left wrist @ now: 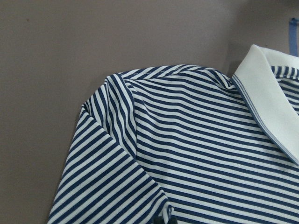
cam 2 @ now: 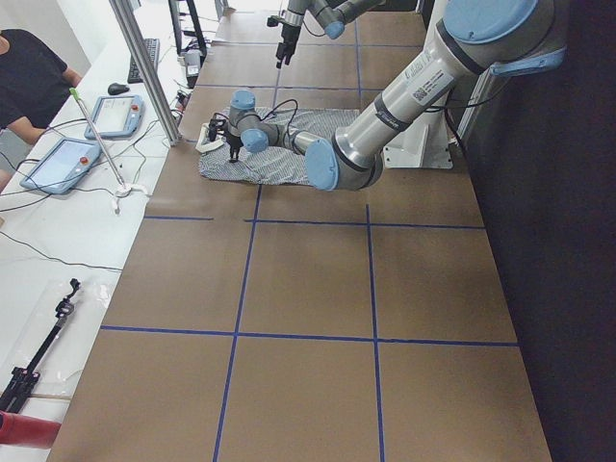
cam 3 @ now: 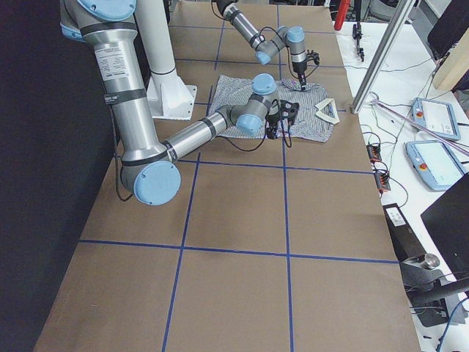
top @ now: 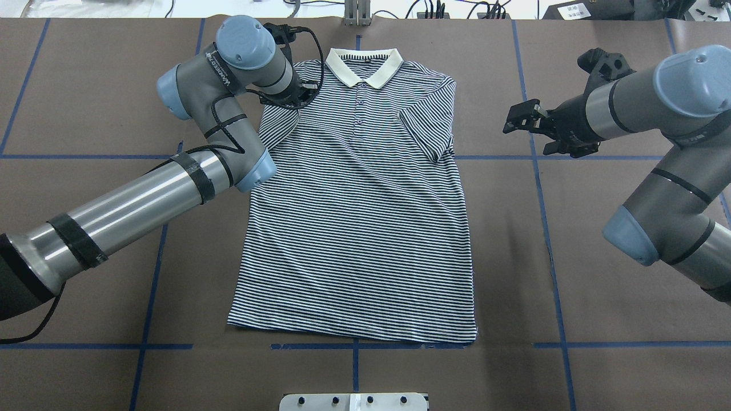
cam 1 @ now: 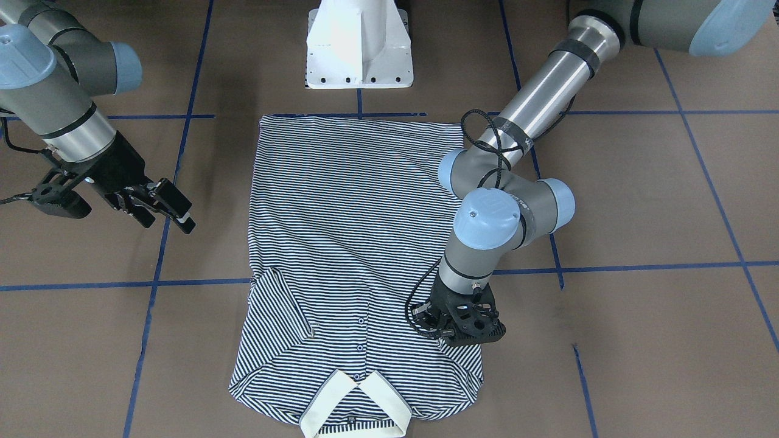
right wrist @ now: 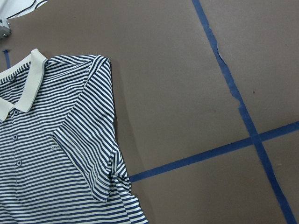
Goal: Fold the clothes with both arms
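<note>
The striped polo shirt (top: 360, 228) lies flat and front up on the brown table, its cream collar (top: 365, 68) at the far side; it also shows in the front-facing view (cam 1: 353, 231). The sleeve on my right is folded in over the chest (right wrist: 84, 154). My left gripper (top: 301, 94) is down on the shirt's left shoulder (cam 1: 465, 333). In the left wrist view its dark fingertips (left wrist: 162, 218) meet at the folded-in sleeve's corner, so it looks shut on the sleeve. My right gripper (top: 528, 128) hangs open and empty above bare table beside the shirt (cam 1: 170, 220).
The white pedestal base (cam 1: 359, 55) stands at the robot's edge, close to the shirt's hem. Blue tape lines (top: 354, 346) grid the table. A side bench with tablets (cam 2: 58, 164) and a person (cam 2: 29, 77) lies beyond the far edge.
</note>
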`<act>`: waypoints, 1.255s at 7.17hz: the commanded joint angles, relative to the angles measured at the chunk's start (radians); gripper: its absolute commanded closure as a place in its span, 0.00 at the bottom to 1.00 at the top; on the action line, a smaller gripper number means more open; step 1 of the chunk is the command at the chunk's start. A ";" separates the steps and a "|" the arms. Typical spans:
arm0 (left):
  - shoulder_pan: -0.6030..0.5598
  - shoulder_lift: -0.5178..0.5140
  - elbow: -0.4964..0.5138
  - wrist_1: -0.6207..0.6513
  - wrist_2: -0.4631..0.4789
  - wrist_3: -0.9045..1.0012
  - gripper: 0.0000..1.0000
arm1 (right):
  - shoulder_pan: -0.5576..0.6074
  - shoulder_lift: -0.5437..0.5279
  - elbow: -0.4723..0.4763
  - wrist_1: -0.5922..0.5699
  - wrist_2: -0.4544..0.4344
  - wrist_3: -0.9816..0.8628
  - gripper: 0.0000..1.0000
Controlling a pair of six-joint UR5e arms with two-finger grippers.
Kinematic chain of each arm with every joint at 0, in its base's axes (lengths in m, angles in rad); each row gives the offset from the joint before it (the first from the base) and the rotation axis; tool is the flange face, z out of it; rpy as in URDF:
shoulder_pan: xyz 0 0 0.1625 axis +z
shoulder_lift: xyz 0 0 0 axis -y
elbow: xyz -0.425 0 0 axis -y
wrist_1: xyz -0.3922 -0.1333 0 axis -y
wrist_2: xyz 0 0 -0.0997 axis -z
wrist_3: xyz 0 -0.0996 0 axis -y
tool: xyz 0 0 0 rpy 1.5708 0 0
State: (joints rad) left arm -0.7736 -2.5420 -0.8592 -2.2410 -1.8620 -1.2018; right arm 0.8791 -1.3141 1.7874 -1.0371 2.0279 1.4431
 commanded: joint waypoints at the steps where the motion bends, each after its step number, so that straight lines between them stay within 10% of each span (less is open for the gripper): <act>1: 0.010 -0.020 0.061 -0.060 0.030 -0.005 1.00 | 0.000 0.001 0.001 0.000 0.002 0.000 0.00; 3: 0.023 -0.027 0.066 -0.078 0.046 -0.005 0.96 | 0.000 0.012 0.003 0.000 0.000 0.003 0.00; 4: 0.022 -0.027 0.054 -0.077 0.043 -0.007 0.44 | -0.006 0.012 0.007 0.000 -0.006 0.014 0.00; 5: 0.019 0.004 -0.018 -0.080 0.037 -0.004 0.35 | -0.032 0.042 0.016 -0.001 -0.073 0.026 0.00; 9: 0.033 0.276 -0.450 -0.057 -0.018 -0.105 0.31 | -0.300 -0.040 0.160 -0.024 -0.147 0.195 0.00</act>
State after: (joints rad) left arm -0.7469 -2.3461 -1.1910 -2.3022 -1.8414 -1.2658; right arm 0.6681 -1.3182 1.8960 -1.0560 1.8902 1.5885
